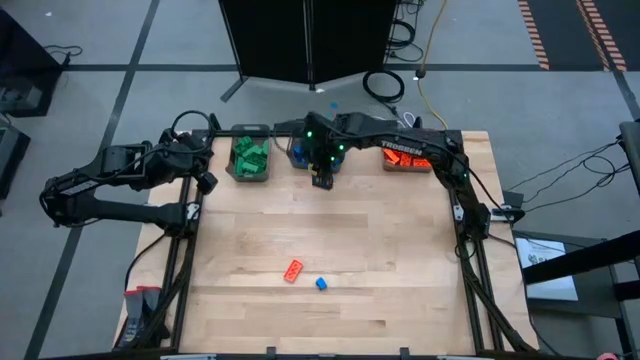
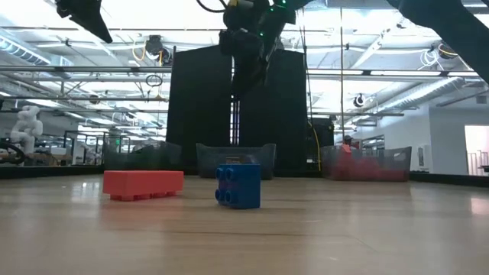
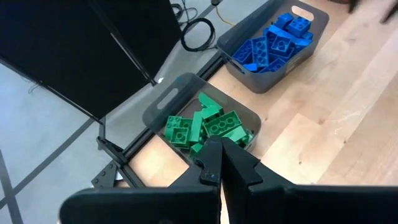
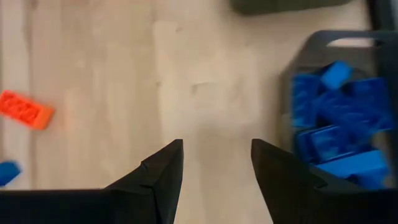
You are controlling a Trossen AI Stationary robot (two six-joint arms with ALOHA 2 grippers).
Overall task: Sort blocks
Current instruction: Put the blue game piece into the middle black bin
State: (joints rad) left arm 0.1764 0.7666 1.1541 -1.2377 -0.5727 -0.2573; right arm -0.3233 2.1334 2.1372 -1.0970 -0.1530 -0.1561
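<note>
Two loose blocks lie flat on the table near its front edge: an orange-red one [image 1: 293, 269] [image 2: 143, 184] [image 4: 25, 110] and a blue one [image 1: 321, 283] [image 2: 238, 185]. My right gripper [image 1: 322, 179] [image 4: 216, 163] hangs open and empty over bare wood, just in front of the bin of blue blocks [image 4: 339, 124] at the far edge. My left gripper [image 1: 206, 181] [image 3: 221, 163] waits shut and empty, raised at the table's far left beside the bin of green blocks [image 1: 250, 155] [image 3: 205, 124].
Three grey bins stand in a row along the far edge: green on the left, blue [image 3: 273, 43] in the middle and partly under my right arm, orange-red [image 1: 408, 157] on the right. Bare wood [image 1: 320, 225] stretches between the bins and the two loose blocks.
</note>
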